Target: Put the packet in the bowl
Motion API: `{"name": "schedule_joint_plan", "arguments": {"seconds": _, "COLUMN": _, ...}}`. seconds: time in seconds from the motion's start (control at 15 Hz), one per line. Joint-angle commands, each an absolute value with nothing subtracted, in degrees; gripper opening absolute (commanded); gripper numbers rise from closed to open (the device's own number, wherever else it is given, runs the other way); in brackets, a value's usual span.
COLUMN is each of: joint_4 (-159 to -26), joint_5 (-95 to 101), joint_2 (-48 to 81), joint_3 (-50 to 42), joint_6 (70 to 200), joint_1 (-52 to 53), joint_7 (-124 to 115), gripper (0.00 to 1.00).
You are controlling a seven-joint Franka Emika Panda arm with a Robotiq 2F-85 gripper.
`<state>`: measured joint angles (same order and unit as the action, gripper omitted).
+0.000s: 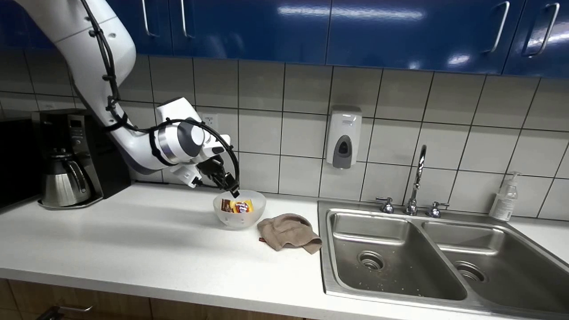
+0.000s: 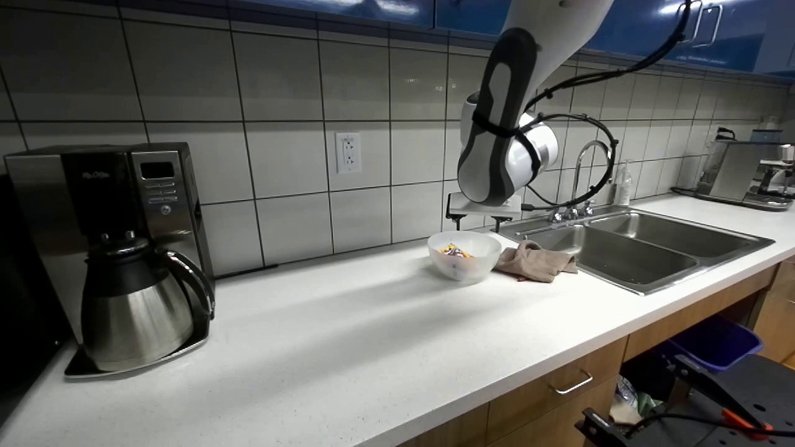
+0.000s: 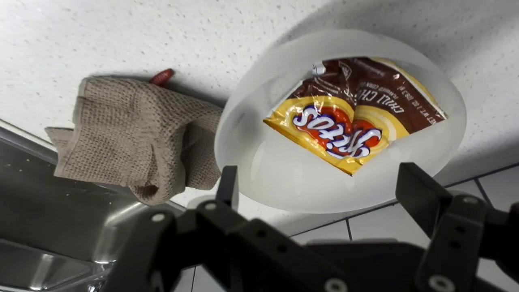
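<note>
The packet is a brown and yellow Fritos bag that lies inside the bowl, in the wrist view (image 3: 352, 109) and in both exterior views (image 1: 238, 206) (image 2: 454, 251). The bowl is translucent white and stands upright on the counter, in the wrist view (image 3: 292, 178) and in both exterior views (image 1: 240, 221) (image 2: 466, 271). My gripper is open and empty above the bowl, in the wrist view (image 3: 320, 167) and in both exterior views (image 1: 233, 191) (image 2: 478, 228). Its fingers are wide apart and do not touch the packet.
A brown cloth (image 3: 121, 129) lies beside the bowl, with a small red thing (image 3: 162, 77) showing from under it. The double sink (image 1: 326, 258) is beyond the cloth. A coffee maker (image 2: 136, 304) stands at the counter's far end. The tiled wall (image 1: 262, 133) is close behind the bowl.
</note>
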<state>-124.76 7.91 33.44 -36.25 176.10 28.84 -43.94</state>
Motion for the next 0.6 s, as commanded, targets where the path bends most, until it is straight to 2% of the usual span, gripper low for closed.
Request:
{"name": "schedule_joint_plan", "arguments": {"seconds": 0.0, "joint_4": -137.2, "joint_5": 8.5, "joint_2": 21.5, "joint_3": -39.4, "joint_6": 176.9, "joint_1": 32.2, "joint_7": -37.3, "gripper": 1.0}}
{"name": "schedule_joint_plan", "arguments": {"seconds": 0.53, "joint_4": -151.2, "joint_5": 22.6, "joint_2": 4.1, "joint_3": -56.5, "joint_6": 173.0, "joint_1": 44.4, "joint_7": -37.2, "gripper": 1.0}}
